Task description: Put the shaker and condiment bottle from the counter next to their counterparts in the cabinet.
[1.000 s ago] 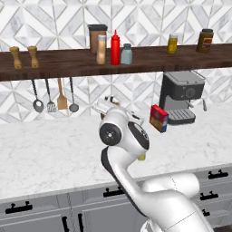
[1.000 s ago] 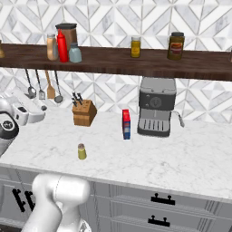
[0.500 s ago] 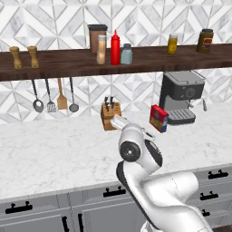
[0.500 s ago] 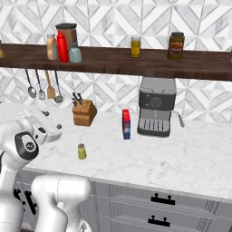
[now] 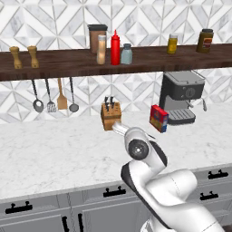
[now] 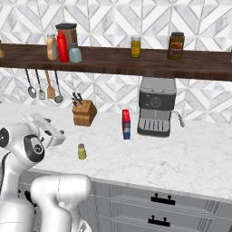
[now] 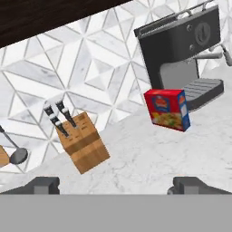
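The olive-yellow shaker stands upright on the white marble counter, in front of the knife block. The tan-orange condiment bottle stands on the dark wooden shelf, just left of the red squeeze bottle and the pale blue-grey shaker. My gripper is open and holds nothing, its fingertips set wide apart. It hovers well above the counter, left of the olive-yellow shaker and apart from it. In the left base view my arm hides that shaker.
A knife block, a red box and a coffee machine stand along the wall. Utensils hang under the shelf. A brown canister, a yellow bottle and a brown jar share the shelf.
My arm has swung down from near the shelf and rightward, and now sits well above the counter, left of the olive-yellow shaker. The gripper stays empty. Nothing else moved.
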Robot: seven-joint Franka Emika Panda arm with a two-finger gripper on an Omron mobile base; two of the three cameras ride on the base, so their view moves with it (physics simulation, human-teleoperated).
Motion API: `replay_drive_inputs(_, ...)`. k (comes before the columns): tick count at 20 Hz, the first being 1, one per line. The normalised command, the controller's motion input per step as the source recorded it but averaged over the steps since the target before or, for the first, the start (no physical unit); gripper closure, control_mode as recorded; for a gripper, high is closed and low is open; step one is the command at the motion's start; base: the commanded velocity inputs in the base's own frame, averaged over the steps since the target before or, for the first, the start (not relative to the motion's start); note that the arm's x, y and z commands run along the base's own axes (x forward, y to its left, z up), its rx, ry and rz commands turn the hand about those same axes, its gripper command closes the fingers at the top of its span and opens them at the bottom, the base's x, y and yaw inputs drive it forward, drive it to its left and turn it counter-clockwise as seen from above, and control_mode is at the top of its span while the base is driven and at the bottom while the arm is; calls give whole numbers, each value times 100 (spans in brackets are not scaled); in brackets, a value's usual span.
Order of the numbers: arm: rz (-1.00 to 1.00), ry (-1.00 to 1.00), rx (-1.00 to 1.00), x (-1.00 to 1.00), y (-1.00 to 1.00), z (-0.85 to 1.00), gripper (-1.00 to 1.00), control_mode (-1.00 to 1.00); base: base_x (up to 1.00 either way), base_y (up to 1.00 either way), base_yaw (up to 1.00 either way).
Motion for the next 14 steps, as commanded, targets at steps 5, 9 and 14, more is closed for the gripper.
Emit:
replay_drive_inputs(5, 26, 0, 0, 0, -33, -55, -100, -100, 0, 0, 0)
replay_drive_inputs(9, 25, 0, 0, 0, -43, -57, -100, -100, 0, 0, 0)
replay_drive_inputs(14, 28, 0, 4, 0, -84, -52, -100, -100, 0, 0, 0)
